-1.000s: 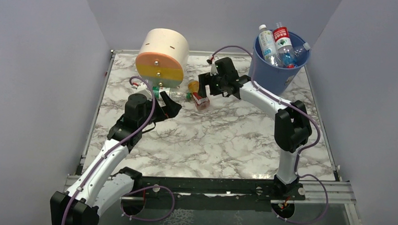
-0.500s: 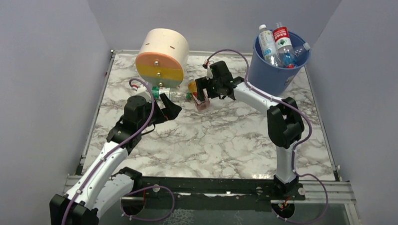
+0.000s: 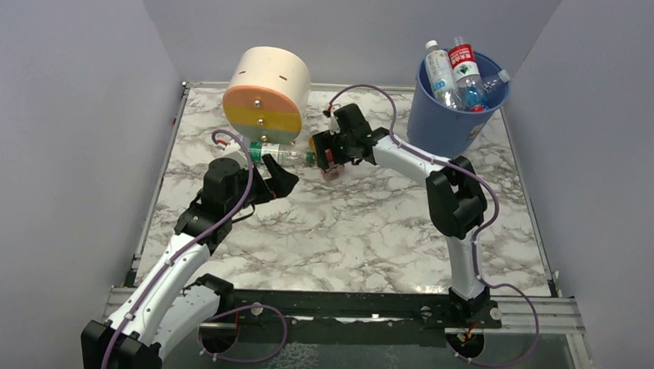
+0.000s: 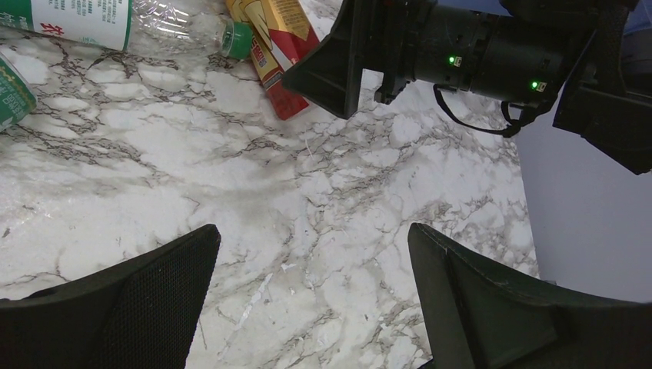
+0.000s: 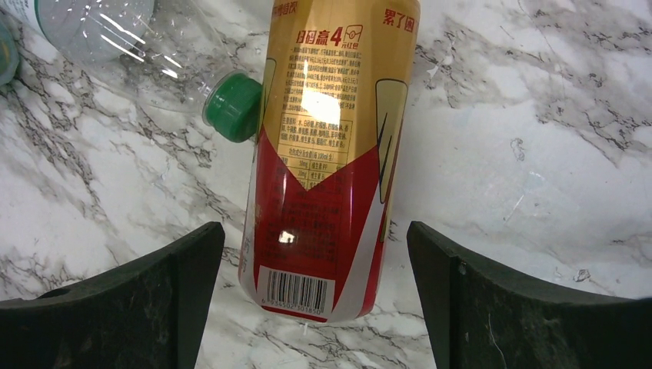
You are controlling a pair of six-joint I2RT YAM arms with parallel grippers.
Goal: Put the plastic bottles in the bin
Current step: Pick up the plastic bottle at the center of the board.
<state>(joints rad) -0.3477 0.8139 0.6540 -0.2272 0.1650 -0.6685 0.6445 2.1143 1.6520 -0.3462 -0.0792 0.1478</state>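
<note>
An orange-tinted bottle (image 5: pixel 323 177) with a gold and red label lies on the marble table (image 3: pixel 371 227). My right gripper (image 5: pixel 315 307) is open, with its fingers on either side of the bottle's base, not touching it. It shows in the top view (image 3: pixel 328 152) over that bottle (image 3: pixel 332 169). A clear bottle (image 3: pixel 282 154) with a green cap (image 5: pixel 231 108) lies just left of it. My left gripper (image 4: pixel 311 300) is open and empty above bare marble, just below the clear bottle (image 4: pixel 154 19). The blue bin (image 3: pixel 453 115) at the back right holds several bottles (image 3: pixel 466 68).
A cream, orange and yellow cylinder (image 3: pixel 265 92) lies on its side at the back, just behind the clear bottle. A second green-labelled bottle (image 4: pixel 11 92) shows at the left edge of the left wrist view. Grey walls enclose the table on three sides.
My right gripper has moved down over the orange-tinted bottle. The left arm has barely moved.
</note>
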